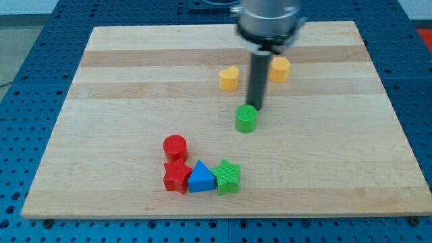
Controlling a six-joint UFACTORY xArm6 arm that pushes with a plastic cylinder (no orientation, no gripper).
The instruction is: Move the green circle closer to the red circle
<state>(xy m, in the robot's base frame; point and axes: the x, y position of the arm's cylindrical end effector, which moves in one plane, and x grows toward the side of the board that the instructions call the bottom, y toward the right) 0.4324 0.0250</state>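
My tip (256, 108) sits at the upper-right edge of the green circle (246, 118), touching or nearly so; no pincer on this rig, only the rod. Green circle lies mid-surface, well apart from the red circle (175, 145) toward the view's lower left. Step in hand, by judgement: start of the push. Next move calls for a drive down-left along that line. Path between them is open wooden surface (121, 88); red star (177, 177), blue triangle (200, 177), green star (227, 176) cluster just below the red circle, so stop short. Edges far off.
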